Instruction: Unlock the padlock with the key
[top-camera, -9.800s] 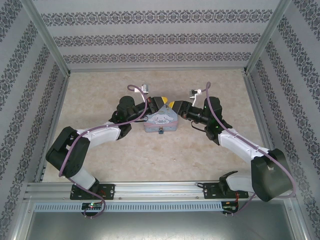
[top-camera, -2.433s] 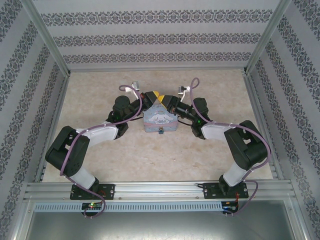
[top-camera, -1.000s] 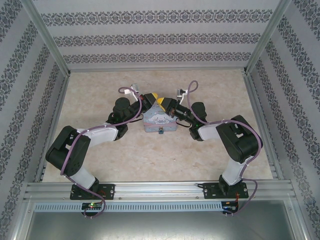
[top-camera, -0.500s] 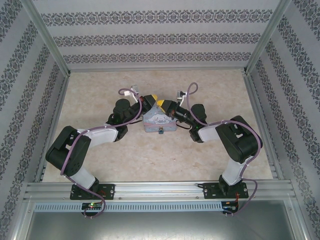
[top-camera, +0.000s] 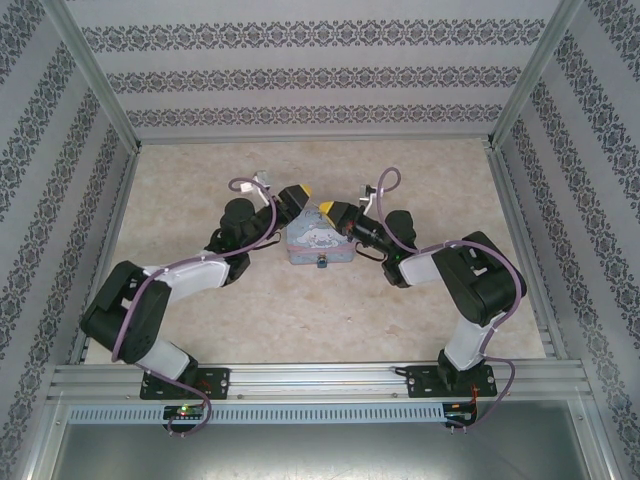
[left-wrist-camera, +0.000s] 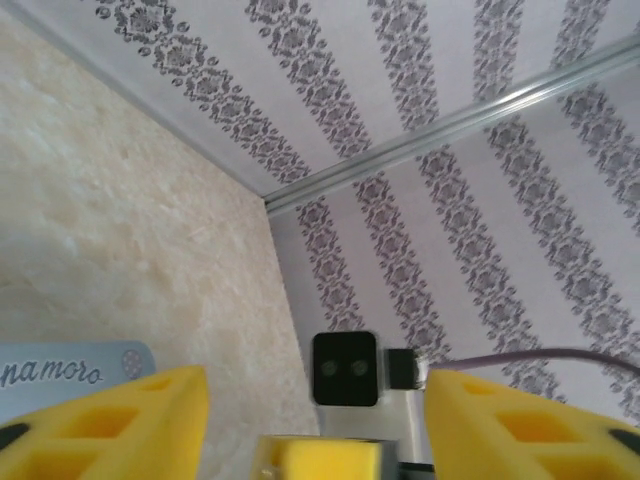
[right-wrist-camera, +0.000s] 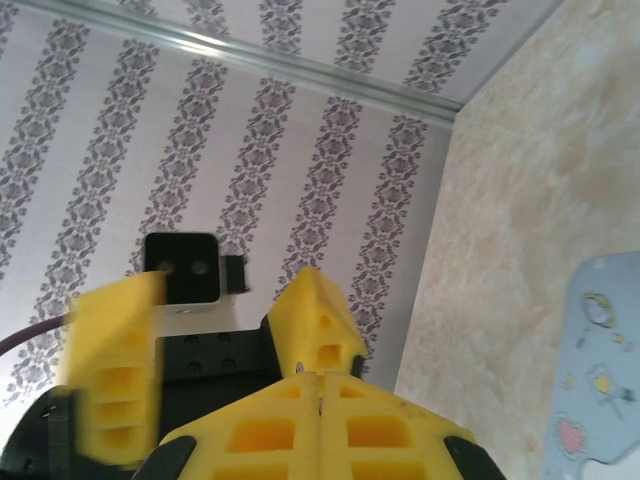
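Note:
The light blue tin (top-camera: 318, 240) lies mid-table, and the tiny dark padlock (top-camera: 323, 263) hangs at its near edge. My right gripper (top-camera: 327, 210) (right-wrist-camera: 320, 378) hovers over the tin's far side with its yellow fingers pressed together. A thin sliver, the key (right-wrist-camera: 319, 400), shows in their seam. My left gripper (top-camera: 299, 196) (left-wrist-camera: 315, 385) stands open just left of it, fingers (left-wrist-camera: 110, 420) spread wide with nothing between them. The right gripper's tip sits low in that gap. In the right wrist view, one left finger (right-wrist-camera: 315, 320) stands just behind my shut fingers.
Patterned walls and aluminium rails (top-camera: 95, 100) enclose the beige tabletop (top-camera: 420, 170) on three sides. Purple cables (top-camera: 245, 185) loop above both wrists. The tin's lid edge shows in the left wrist view (left-wrist-camera: 70, 368) and in the right wrist view (right-wrist-camera: 600, 380).
My left gripper has opened and drawn back a little to the left, its arm settling lower. The right gripper stays shut at the same spot above the tin.

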